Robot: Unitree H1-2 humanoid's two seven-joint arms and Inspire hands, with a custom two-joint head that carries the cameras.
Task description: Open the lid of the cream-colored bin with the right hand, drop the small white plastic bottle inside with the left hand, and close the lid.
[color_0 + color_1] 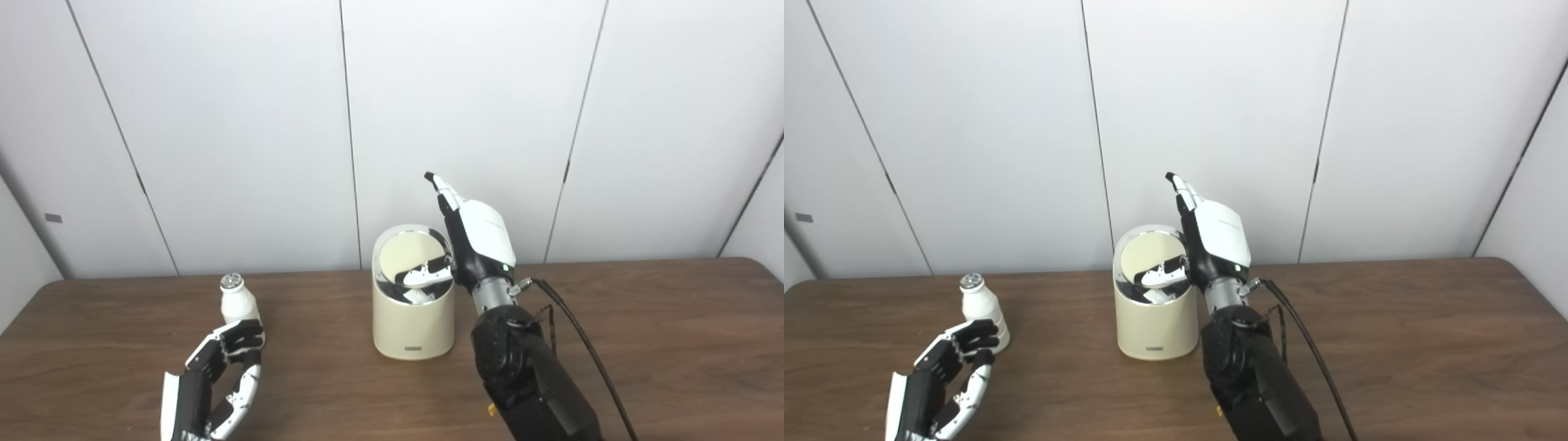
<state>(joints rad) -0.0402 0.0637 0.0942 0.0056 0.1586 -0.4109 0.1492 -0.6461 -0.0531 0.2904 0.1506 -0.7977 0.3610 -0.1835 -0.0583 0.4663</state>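
The right robot hand [474, 242] stands at the rim of the cream-colored bin [413, 321] with fingers extended and thumb against the front of the still shut lid [409, 252], not gripping it. The small white plastic bottle [237, 301] stands upright on the counter [643, 343], left of the bin, with the left robot hand [214, 383] just before it, fingers curled apart and holding nothing. The lid is still closed, so it may stay shut if the thumb slips, and a clumsy reach could topple the narrow bottle.

lid [409, 253] still shut, r thumb at its front, l hand [220, 373] beside bottle [239, 301]
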